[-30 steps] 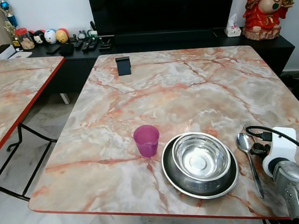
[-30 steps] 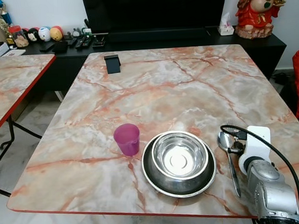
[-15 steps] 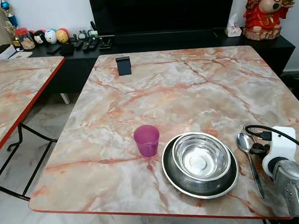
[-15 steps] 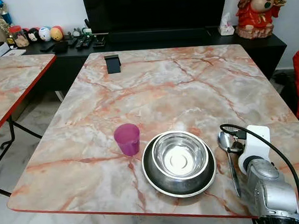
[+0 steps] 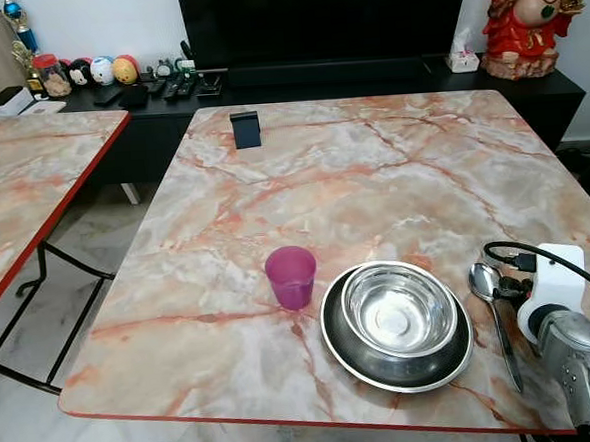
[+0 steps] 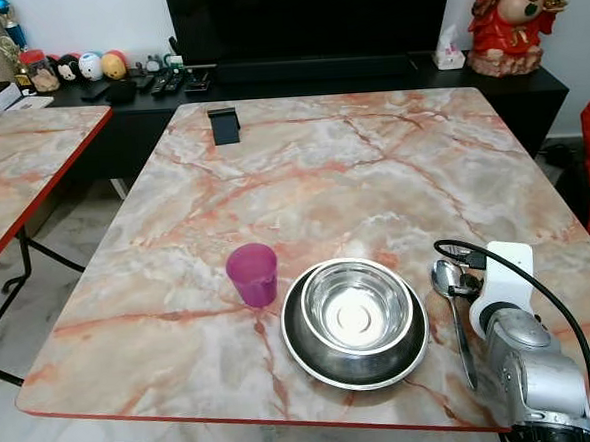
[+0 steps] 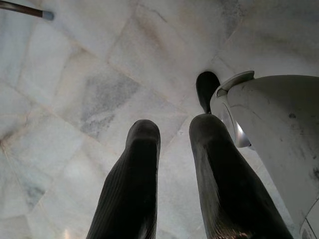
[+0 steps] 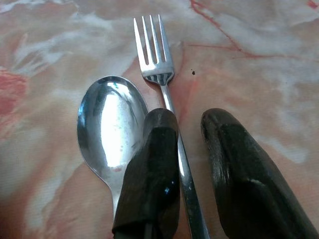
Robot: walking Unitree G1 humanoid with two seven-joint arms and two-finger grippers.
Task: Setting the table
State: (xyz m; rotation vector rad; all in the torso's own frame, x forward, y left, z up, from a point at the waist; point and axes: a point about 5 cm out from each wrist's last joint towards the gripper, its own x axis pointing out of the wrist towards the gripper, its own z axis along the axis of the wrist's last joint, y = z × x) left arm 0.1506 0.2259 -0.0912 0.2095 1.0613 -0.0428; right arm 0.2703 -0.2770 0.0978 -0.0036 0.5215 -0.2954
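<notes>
Nothing has moved. Right gripper [image 8: 189, 164], fingers a little apart, sits over the fork [image 8: 164, 94], spoon [image 8: 112, 127] just beside. Bowl [image 5: 398, 312] and cup [image 5: 291, 276] look set already.

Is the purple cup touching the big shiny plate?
Apart. In the left eye view, a strip of marble tabletop shows between the purple plastic cup and the rim of the round steel plate holding the steel bowl.
</notes>
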